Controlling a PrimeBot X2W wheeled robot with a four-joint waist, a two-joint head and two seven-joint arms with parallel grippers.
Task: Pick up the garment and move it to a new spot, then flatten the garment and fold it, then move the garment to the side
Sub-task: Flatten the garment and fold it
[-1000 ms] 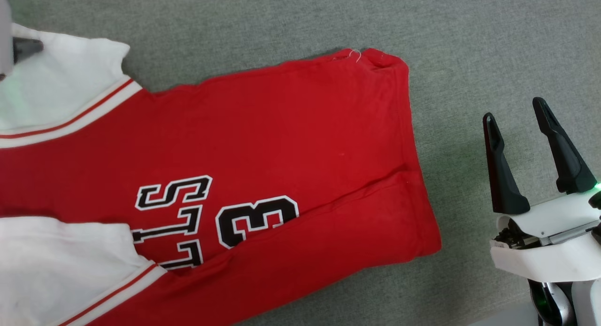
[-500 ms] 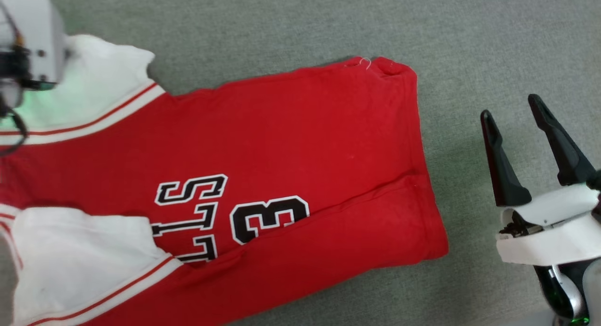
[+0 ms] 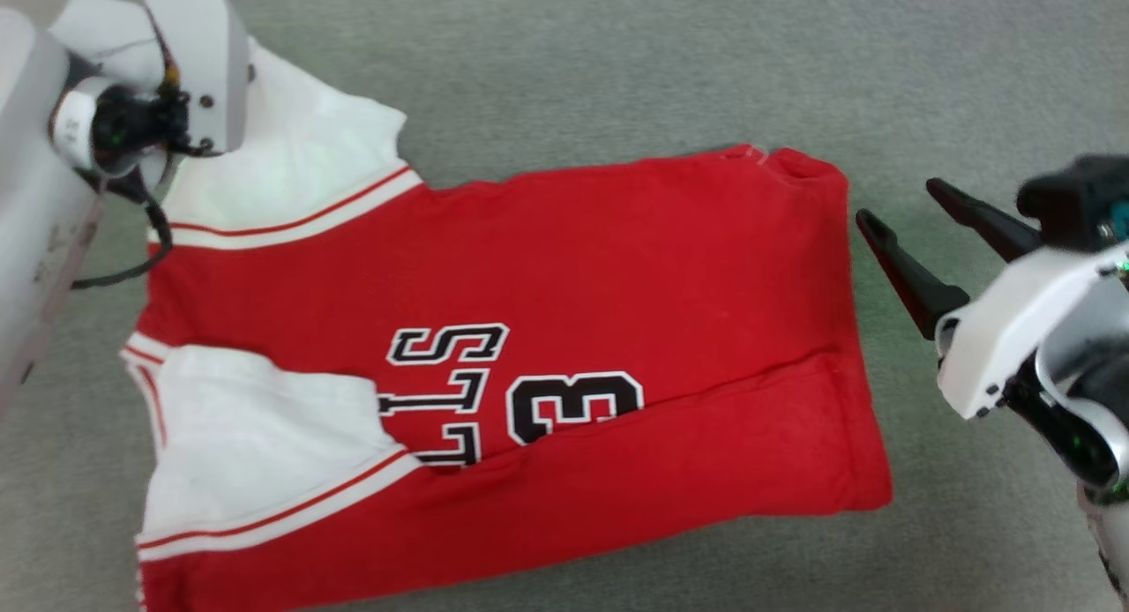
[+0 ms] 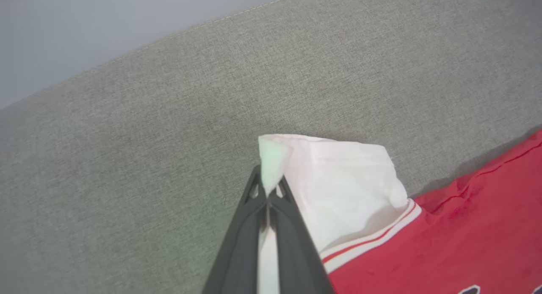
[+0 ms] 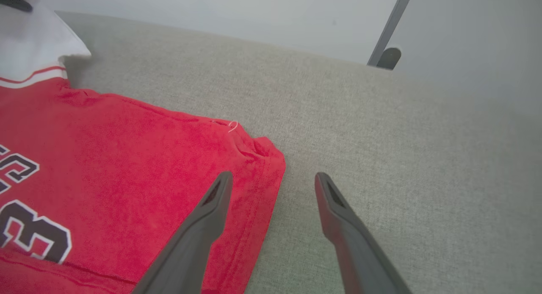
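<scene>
Where the garment is: Your garment lies on the grey top, number side up. The near white sleeve is folded in over the front.

Left side, what changed: A second ago your left gripper had its fingers wide apart. Now they are pressed tight together on the tip of the far white sleeve. That tip stands up off the grey top.

Right side, what changed: Your right gripper has leaned in toward the shirt. Before, it was well apart from the bottom hem. Now it is just beside the far hem corner, with one finger over the red cloth and one over the grey.

Right fingers: Wide apart, holding nothing.

The view: Your head camera has swung, so the shirt sits further right in its picture. That is the camera moving, not the shirt sliding.

What it means: You have one grip made. One sleeve is already folded in, so my guess is that you fold this sleeve in next. The hem end is not held yet.

Watch out: The pinch is only on the sleeve tip. It could slip if you pull fast.
</scene>
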